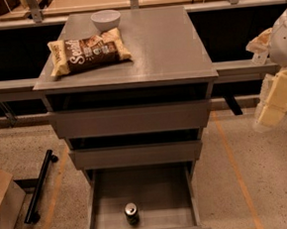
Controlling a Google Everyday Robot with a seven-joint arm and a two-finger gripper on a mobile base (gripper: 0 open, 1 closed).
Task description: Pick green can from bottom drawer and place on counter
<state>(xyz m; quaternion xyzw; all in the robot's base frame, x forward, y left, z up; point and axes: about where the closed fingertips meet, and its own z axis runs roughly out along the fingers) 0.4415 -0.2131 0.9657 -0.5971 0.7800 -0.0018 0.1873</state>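
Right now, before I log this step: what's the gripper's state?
Gripper: open; it hangs right of the counter, far from the green can.

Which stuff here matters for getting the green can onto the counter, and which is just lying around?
Job: green can in the open bottom drawer; counter; gripper at the picture's right edge.
Lying about: chip bag, bowl on the counter; black bar, cardboard box on the floor.

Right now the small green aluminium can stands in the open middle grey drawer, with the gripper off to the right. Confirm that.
Wrong drawer: the camera view shows the small green aluminium can standing in the open bottom grey drawer, not the middle one. The gripper is off to the right.
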